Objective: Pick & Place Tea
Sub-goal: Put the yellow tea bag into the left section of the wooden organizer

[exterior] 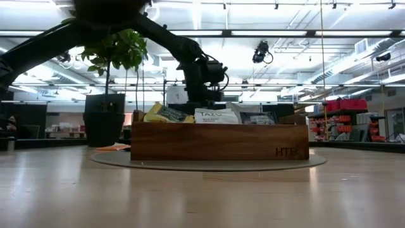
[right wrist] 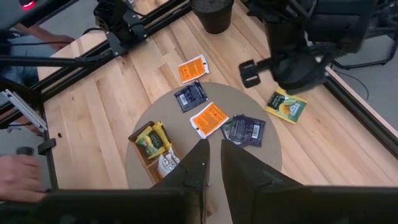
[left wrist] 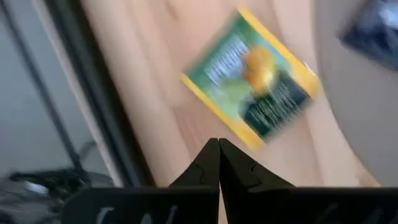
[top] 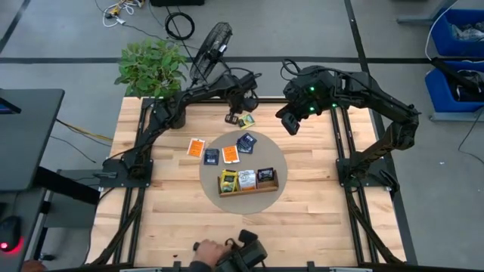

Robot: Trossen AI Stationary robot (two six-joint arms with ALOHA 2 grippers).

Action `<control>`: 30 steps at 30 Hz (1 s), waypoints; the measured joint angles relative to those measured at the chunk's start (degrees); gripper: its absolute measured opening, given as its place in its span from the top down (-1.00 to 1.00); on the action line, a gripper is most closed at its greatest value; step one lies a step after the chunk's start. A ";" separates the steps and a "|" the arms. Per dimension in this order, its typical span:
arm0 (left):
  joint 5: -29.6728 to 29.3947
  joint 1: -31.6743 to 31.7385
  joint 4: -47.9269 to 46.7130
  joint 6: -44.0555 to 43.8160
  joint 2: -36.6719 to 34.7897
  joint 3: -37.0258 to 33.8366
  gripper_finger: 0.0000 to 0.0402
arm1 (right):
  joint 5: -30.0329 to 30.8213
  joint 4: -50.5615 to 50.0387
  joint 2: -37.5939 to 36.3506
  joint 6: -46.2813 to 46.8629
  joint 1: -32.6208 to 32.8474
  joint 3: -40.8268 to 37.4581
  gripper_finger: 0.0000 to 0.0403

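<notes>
hovering left gripper point(top: 243, 113) with fingers point(left wrist: 208, 163) closed and empty, just above green-yellow tea packet point(left wrist: 252, 78) lying flat on bare counter point(top: 166, 204) near far edge, just off round mat point(top: 281, 162). needs fingers opened, lined up over a packet edge, then lowered. right gripper point(right wrist: 211, 163) hanging high over counter, fingers narrowly parted, holding nothing. loose packets point(top: 227, 153) on mat and counter; tray point(top: 248, 187) already holding four. frame rail close beside target, little side room; open path to tray.

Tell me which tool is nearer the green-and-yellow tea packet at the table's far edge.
Left. The left tool, shut and empty, hovers right beside the green-and-yellow packet. The right tool hangs farther off, toward the right side.
</notes>
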 joint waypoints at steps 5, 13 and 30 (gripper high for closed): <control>0.36 0.66 8.51 7.55 -0.48 0.00 1.00 | 0.01 -0.33 0.00 -0.16 0.11 0.00 0.75; 13.30 2.67 7.30 22.62 -1.07 0.04 1.00 | 0.02 -0.13 0.00 -2.02 0.20 0.00 0.75; 17.80 3.14 10.36 41.78 -1.18 -7.49 1.00 | -0.12 -0.13 0.00 -2.94 0.15 0.00 0.75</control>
